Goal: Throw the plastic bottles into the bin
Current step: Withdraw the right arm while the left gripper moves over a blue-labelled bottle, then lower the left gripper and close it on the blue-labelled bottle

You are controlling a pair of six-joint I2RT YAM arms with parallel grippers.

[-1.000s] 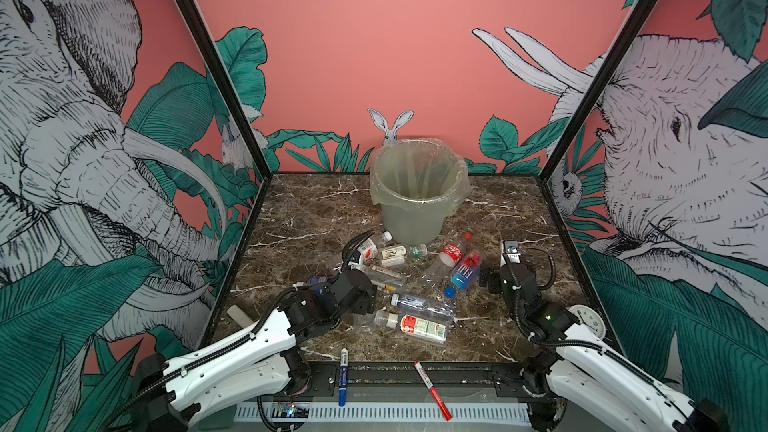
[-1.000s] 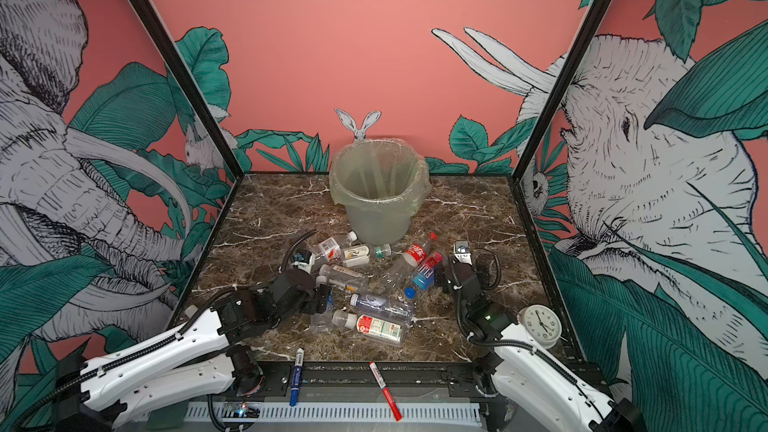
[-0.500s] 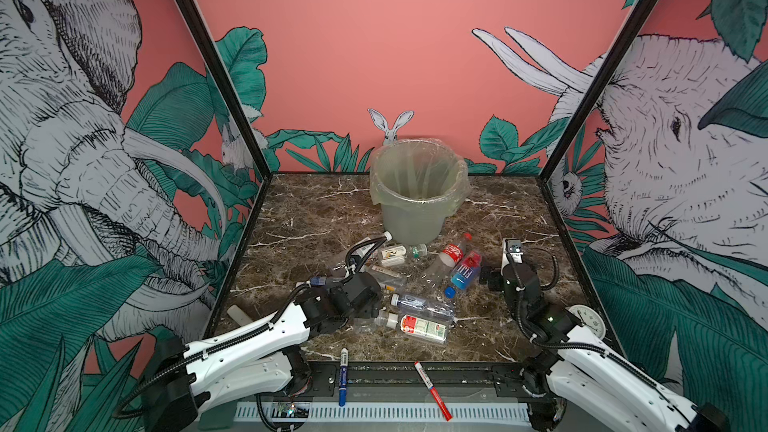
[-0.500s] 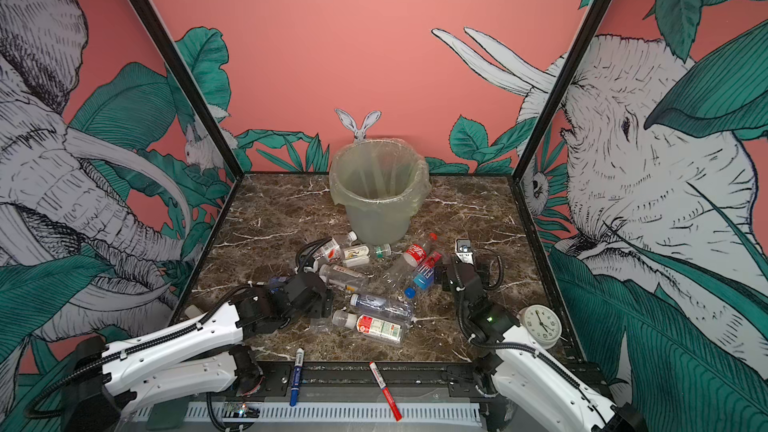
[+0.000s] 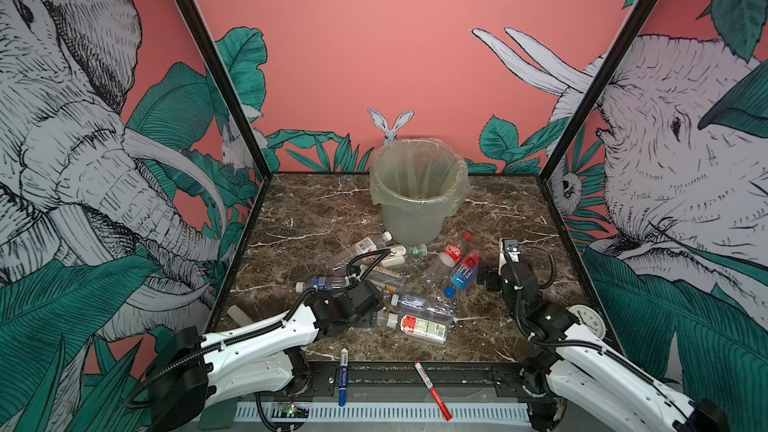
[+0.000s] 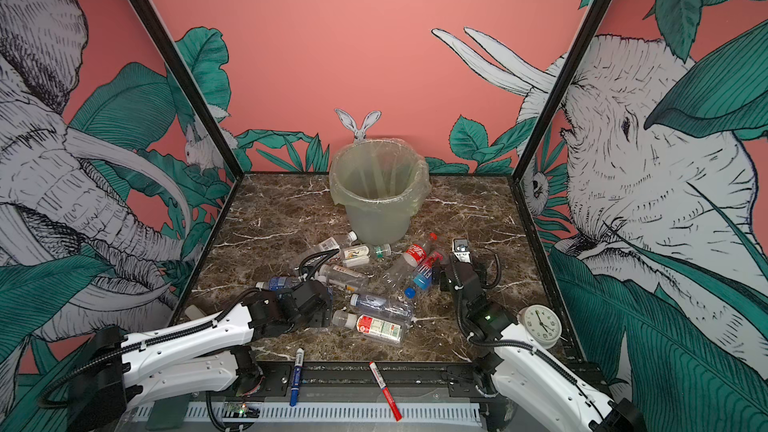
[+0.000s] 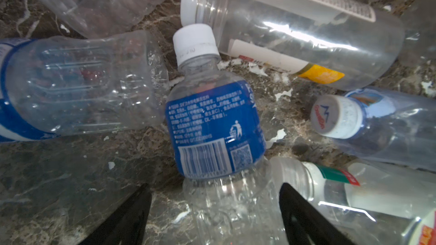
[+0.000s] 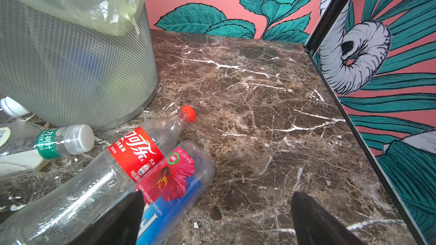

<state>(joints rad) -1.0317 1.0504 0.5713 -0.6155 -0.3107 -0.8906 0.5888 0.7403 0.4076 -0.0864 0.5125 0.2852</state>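
Left wrist view: left gripper (image 7: 214, 185) fingers stand apart, one on each side of the clear lower body of the blue-label bottle (image 7: 212, 126); a gap shows beside one finger.
Right wrist view: right gripper (image 8: 217, 192) fingers spread wide, gripping nothing; one overlaps the flower-label bottle (image 8: 169, 185), which lies against the red-label bottle (image 8: 135, 154).
Plastic bottles (image 5: 419, 328): in both top views, lying scattered at lower centre of frame on the marble table (image 5: 311, 209), between the arms.
Bin (image 5: 409, 222): upright at frame centre, just behind the bottles, clear bag over its rim.
Markers: blue marker (image 5: 342, 376) and red marker (image 5: 432, 390), bottom edge, on the black rail (image 5: 386, 374).
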